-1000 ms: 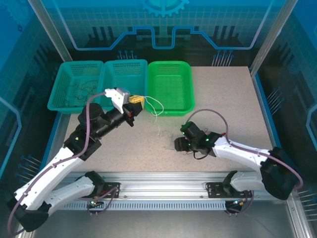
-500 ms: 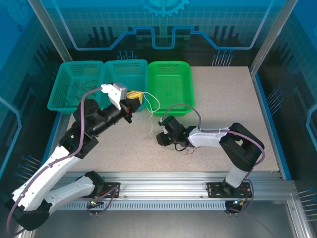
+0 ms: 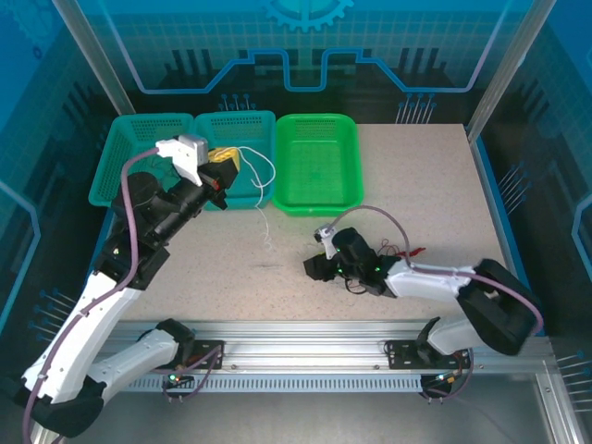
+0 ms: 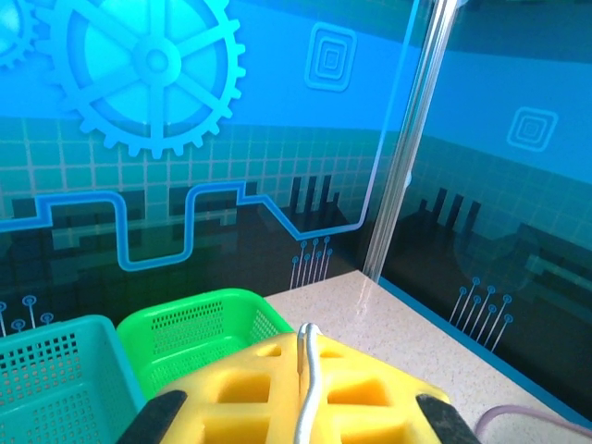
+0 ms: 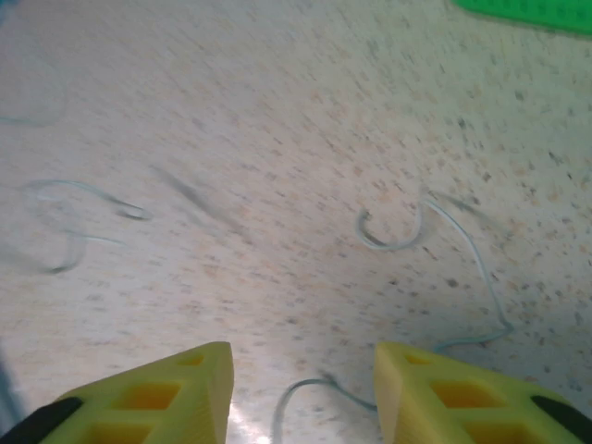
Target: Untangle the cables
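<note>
Wrist views show left gripper [image 4: 302,400] pinching white cable [image 4: 310,350], right gripper [image 5: 302,363] apart over cables [image 5: 388,247].

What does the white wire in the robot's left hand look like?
The white wire is very thin, smooth and bendy, cream-white like plastic-coated cable. The left hand is shut and pinches it between its yellow fingers, up above the table near the middle teal basket. From the grip it curls out in loose loops, and a strand hangs down. Whether that end touches the table is too fine to tell.
</note>
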